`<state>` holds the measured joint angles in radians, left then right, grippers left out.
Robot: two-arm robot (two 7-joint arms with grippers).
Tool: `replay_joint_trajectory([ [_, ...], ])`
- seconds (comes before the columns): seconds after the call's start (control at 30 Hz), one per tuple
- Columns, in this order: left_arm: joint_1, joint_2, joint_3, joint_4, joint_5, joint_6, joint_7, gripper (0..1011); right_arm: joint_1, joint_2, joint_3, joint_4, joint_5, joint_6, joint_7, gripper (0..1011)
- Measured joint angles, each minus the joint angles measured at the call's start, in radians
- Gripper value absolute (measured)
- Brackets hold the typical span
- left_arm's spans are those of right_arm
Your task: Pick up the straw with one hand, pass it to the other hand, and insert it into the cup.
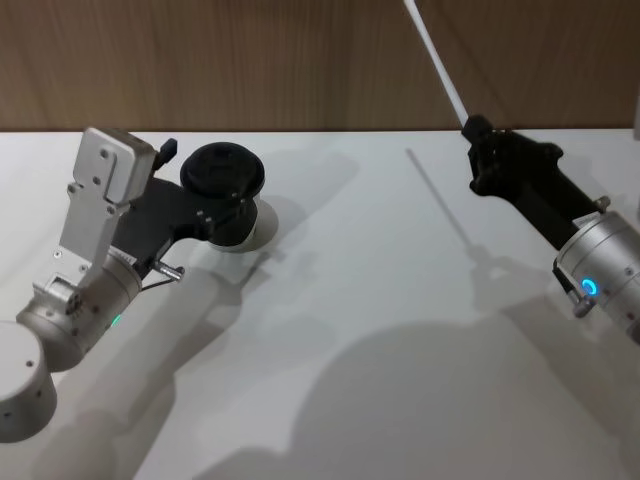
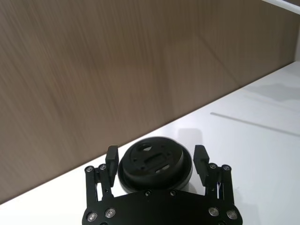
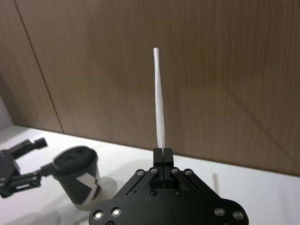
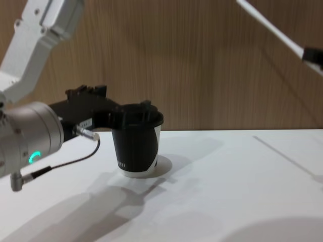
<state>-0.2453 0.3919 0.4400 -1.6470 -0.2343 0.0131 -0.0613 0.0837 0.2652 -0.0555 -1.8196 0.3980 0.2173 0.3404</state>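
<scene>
Straw [image 1: 438, 65]: in the air at far right, well clear of the table [image 1: 380, 300], slanting up and away towards the wood wall [image 1: 300, 60].
Grip on straw: right gripper [image 1: 470, 128] is pinched tight on its lower end. The right wrist view shows the pads together and nearly the whole length standing free beyond them.
Why held so (judgement): an end grip leaves a long free length to hand over or to aim at the lid.
Cup [image 1: 222, 175]: upright on the table at left, lid on, well apart from the straw.
Left gripper [image 2: 156, 160]: level with the lid, fingers [image 2: 200, 161] spread, one either side. Thin gaps seem to show, so it brackets the cup and is not clamped on it.
Why there (judgement): placed to steady the cup.
Surroundings: bare white table between the arms, crossed by the straw's thin shadow.
In the way (judgement): the lid top is uncovered, but its opening is small. The straw's free end points away from the cup and needs re-aiming.
</scene>
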Motion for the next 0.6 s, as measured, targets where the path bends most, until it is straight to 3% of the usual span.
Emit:
replay_joint_trajectory([
  [0.23, -0.017, 0.008, -0.018, -0.023, -0.060, 0.000, -0.072, 1003, 0.012, -0.004, 0.005, -0.013, 0.072, -0.040, 0.075, 7],
  [0.6, -0.057, 0.010, -0.049, -0.060, -0.179, 0.010, -0.207, 1003, 0.008, -0.004, -0.030, -0.008, 0.119, -0.094, 0.160, 6],
])
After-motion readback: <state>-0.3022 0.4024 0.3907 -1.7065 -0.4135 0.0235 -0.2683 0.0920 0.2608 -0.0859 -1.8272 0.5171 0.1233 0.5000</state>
